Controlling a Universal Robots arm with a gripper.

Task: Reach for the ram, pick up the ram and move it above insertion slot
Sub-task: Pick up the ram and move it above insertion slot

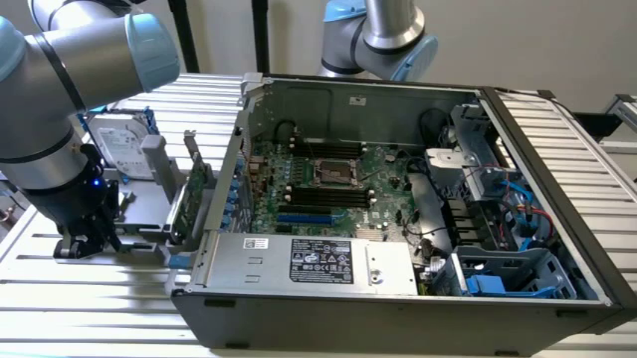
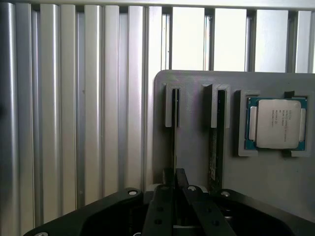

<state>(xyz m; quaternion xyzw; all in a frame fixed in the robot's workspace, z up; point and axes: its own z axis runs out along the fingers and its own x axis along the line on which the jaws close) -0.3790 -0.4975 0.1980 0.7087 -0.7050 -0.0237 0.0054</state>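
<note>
You are seeing the reach done and the pick-up barely under way: at the lower left of the exterior view the gripper (image 1: 85, 237) is sitting low over the grey holder (image 2: 197, 147), its jaws pinching the ram (image 2: 175, 113) edge-on (it is standing in its groove, not lifted). The insertion slot (image 1: 327, 195), mid-frame on the motherboard (image 1: 388, 171), is lying well apart from it.

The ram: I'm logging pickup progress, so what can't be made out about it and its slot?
- Wrist view: the ram is seen edge-on in the gray holder, so its chips are unseen and one end is hidden behind the gripper.
- Exterior view: the insertion slot latches are too small to judge.
</note>
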